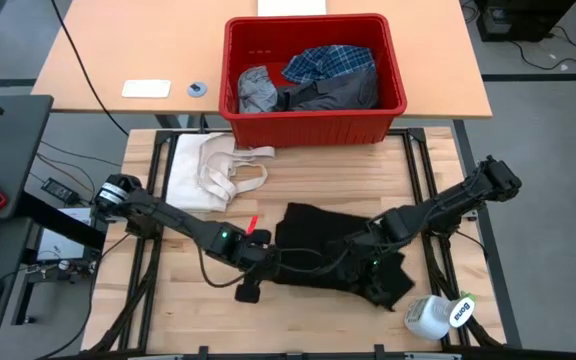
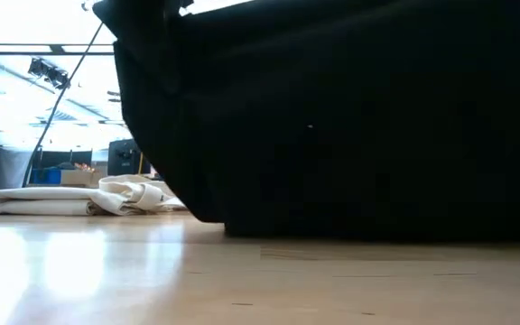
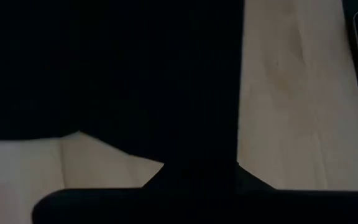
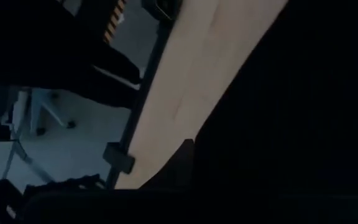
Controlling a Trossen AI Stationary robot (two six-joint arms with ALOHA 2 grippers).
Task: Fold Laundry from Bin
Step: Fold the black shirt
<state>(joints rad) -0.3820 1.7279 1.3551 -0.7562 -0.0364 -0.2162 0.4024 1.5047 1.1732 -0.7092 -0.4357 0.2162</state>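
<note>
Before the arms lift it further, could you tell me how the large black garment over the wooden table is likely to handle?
The large black garment hangs from both grippers, so it is probably floppy and will sag. In the low view it hangs like a curtain, so its free edges would likely drag.

Cream cloth (image 1: 206,170) and white bottle (image 1: 438,316) lie on the table (image 1: 168,310).

We see a pale, smooth wooden desk (image 1: 168,300) with visible grain and a soft sheen in the low view. Over it hangs a large black garment of matt soft cloth (image 1: 323,235), and on the desk lies a cream-white woven cloth with strap loops (image 1: 208,170). The bright red rectangular bin (image 1: 313,120) looks like smooth, slightly glossy plastic, holding a blue-and-white plaid cloth shirt (image 1: 333,62). A white plastic bottle (image 1: 438,315) looks smooth.
</note>
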